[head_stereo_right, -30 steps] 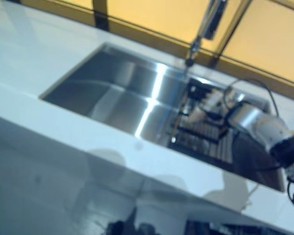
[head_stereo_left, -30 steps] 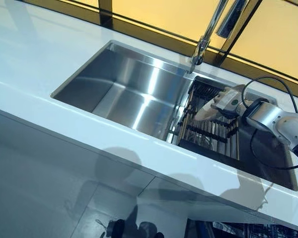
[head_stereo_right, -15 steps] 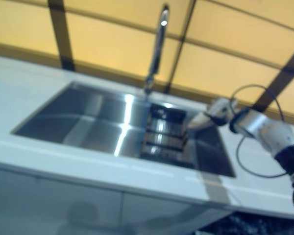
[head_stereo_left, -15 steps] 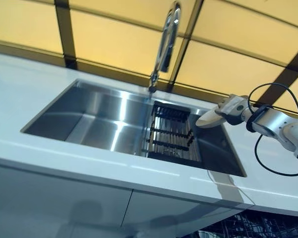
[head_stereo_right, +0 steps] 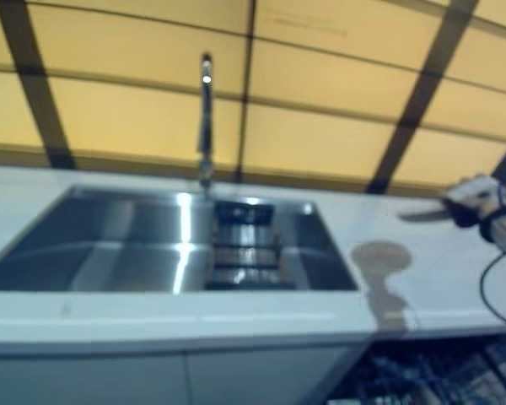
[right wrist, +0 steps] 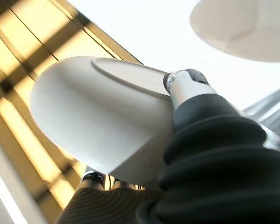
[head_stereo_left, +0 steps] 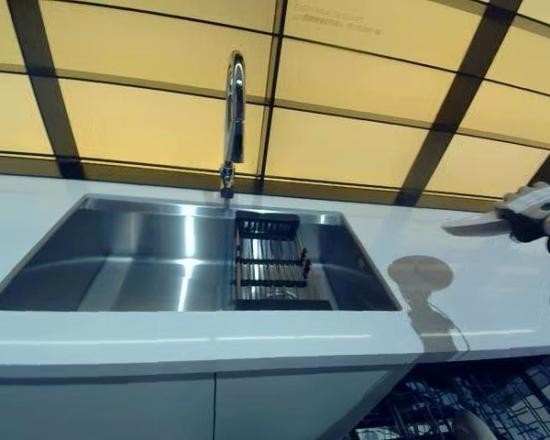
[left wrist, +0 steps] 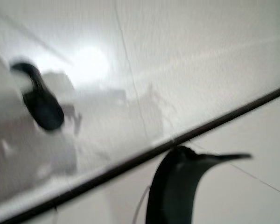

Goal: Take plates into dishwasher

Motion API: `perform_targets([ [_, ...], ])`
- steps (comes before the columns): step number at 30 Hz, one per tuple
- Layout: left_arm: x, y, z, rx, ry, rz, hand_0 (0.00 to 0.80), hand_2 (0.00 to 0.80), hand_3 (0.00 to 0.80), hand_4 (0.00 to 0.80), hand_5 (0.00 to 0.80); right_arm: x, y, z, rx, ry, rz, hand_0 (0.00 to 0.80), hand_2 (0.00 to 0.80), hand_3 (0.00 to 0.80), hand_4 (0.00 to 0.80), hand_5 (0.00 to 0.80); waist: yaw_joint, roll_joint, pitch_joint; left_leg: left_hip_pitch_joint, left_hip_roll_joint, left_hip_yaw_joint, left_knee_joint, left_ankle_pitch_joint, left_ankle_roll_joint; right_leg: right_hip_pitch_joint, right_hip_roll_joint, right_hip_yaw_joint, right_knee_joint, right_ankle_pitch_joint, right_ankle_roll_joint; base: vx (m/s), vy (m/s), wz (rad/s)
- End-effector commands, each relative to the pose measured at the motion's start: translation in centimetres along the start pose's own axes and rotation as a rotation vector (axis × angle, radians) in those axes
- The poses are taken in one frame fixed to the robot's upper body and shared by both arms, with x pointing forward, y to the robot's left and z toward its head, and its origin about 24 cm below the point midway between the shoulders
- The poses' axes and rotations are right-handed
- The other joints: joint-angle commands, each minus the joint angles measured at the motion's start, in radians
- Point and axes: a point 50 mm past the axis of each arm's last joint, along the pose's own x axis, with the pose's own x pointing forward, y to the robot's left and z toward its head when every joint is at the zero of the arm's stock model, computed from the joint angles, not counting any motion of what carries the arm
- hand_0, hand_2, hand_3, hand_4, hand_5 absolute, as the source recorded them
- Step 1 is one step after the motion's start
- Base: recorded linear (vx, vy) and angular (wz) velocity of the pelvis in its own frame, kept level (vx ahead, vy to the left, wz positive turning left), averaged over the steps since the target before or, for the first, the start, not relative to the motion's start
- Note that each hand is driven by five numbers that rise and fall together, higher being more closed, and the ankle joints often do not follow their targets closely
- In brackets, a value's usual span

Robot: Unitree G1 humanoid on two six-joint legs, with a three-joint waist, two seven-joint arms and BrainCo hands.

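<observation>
One round white plate (head_stereo_left: 470,225) held level in right hand (head_stereo_left: 529,210), thumb on upper face, fingers curled beneath, per right wrist view (right wrist: 107,112). Plate hangs above white countertop (head_stereo_left: 458,293), right of stainless steel sink (head_stereo_left: 147,266), well apart from dark slatted rack (head_stereo_left: 268,266) in sink. Tall chrome faucet (head_stereo_left: 232,119) behind sink. Dark wire dishwasher rack (head_stereo_left: 477,408) below counter edge. Faint print on amber wall panel, unreadable. Left hand: open and empty.
</observation>
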Motion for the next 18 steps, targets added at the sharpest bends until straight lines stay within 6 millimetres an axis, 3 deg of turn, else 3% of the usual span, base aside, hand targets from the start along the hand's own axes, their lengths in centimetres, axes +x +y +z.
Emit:
perform_targets([
  [1, 0.0, 0.6, 0.1, 0.037, 0.01, 0.012, 0.0, 0.0, 0.0, 0.0, 0.0, -2.2, -2.3, -5.6, 0.163, 0.24, -0.14, 0.8, 0.8, 0.8, 0.8, 0.8, -0.005, -0.002, -0.031, 0.008, -0.028, -0.027, 0.05, -0.132, 0.061, -0.005, 0.024, -0.013, 0.055, -0.027, 0.094, -0.003, -0.015, -0.26],
  [10, 0.0, 1.0, 0.4, 0.03, 0.0, 0.027, 0.0, 0.0, 0.0, 0.0, 0.0, -6.7, 2.1, -9.8, 0.458, 0.437, -0.146, 0.8, 0.8, 0.8, 0.8, 0.8, -0.071, 0.004, -0.038, 0.01, -0.014, 0.013, 0.051, -0.136, 0.062, -0.03, 0.043, 0.04, 0.056, -0.014, 0.096, -0.017, -0.027, -0.16],
  [18, 0.1, 0.8, 0.2, 0.023, 0.012, 0.023, 0.0, 0.0, 0.0, 0.0, 0.0, -9.8, 6.2, -10.5, 0.605, 0.525, -0.104, 0.8, 0.8, 0.8, 0.8, 0.8, -0.101, 0.017, -0.037, 0.015, -0.009, 0.035, 0.04, -0.133, 0.059, -0.04, 0.052, 0.059, 0.051, -0.011, 0.092, 0.004, -0.017, -0.17],
])
